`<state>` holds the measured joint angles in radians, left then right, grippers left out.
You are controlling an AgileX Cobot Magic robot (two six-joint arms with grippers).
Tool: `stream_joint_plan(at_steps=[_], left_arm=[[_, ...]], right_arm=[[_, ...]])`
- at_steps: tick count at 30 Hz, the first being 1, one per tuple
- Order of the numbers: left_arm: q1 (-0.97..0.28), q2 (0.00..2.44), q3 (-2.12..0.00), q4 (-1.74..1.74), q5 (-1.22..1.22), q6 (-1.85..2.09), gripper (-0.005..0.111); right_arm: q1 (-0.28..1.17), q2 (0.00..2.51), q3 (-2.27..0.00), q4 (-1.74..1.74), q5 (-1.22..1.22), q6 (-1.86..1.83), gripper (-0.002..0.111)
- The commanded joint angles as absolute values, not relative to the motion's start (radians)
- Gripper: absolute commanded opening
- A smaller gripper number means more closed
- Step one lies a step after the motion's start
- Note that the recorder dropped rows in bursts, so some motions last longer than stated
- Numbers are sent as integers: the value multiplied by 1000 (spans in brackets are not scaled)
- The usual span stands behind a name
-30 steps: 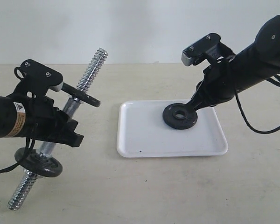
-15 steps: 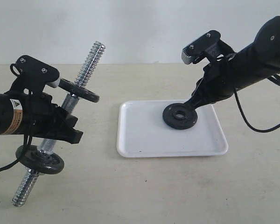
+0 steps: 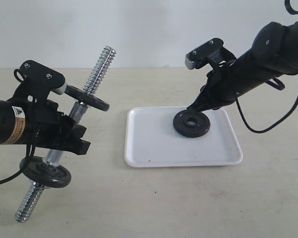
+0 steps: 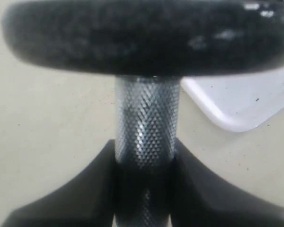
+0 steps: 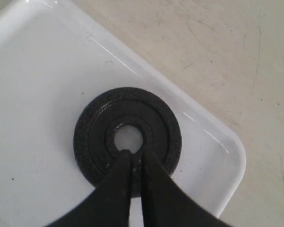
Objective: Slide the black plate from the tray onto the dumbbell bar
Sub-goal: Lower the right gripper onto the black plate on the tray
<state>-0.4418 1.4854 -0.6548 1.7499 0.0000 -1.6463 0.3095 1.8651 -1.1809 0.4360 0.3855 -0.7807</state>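
The black plate lies flat in the white tray, toward its back right. My right gripper is shut, its tips just above the plate's far rim. In the right wrist view the closed fingertips lie over the plate's ring, at the edge of its centre hole. My left gripper is shut on the dumbbell bar, held tilted off the table left of the tray. The left wrist view shows both fingers clamped on the bar's knurled middle.
Two black discs sit on the bar, one above my grip and one below it. The upper disc fills the top of the left wrist view, with a tray corner behind it. A cable hangs from the right arm.
My right gripper has shifted from the plate's right edge to its far edge, staying shut. The left arm has tilted and moved the bar slightly. The plate has not moved.
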Motion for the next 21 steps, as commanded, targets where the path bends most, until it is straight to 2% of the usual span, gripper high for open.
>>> stream_joint_plan(at_steps=[1, 10, 21], left_arm=[[-442, 1427, -692, 1744, 27, -1659, 4], [-442, 1427, -692, 1744, 19, -1659, 4], [-442, 1427, -692, 1744, 0, -1655, 4]], right_arm=[[310, 1904, -1281, 429, 499, -761, 4], [310, 2016, -1468, 191, 730, -526, 4], [310, 2137, -1654, 170, 915, -481, 4]])
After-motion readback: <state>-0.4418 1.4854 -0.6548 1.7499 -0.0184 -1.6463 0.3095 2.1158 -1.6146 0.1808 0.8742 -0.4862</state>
